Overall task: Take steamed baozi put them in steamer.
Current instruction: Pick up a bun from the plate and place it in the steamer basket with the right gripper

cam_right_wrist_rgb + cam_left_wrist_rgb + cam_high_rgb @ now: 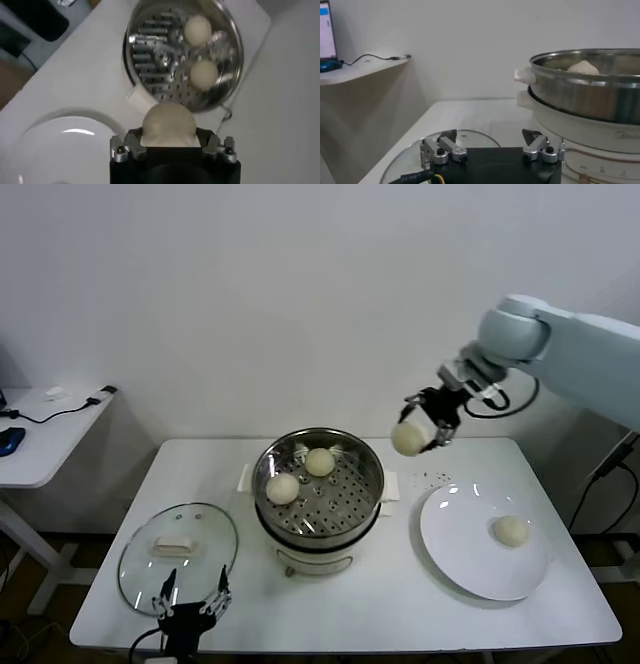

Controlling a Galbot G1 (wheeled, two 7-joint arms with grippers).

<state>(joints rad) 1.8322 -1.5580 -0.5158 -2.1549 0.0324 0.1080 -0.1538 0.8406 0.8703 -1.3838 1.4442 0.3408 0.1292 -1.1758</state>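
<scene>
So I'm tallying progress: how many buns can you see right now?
4. Two buns lie in the steamer, one is held by the right end effector in the air beside it, one remains on the plate.

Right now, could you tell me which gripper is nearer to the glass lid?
Left. The left gripper hovers open at the glass lid's near edge; the right gripper, holding a baozi, is to the right of the steamer.

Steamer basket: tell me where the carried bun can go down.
Free: the steamer's perforated floor on its near and right side. Crowded: the far-left part, where two buns sit. The right hand holds the third bun just right of the rim.
</scene>
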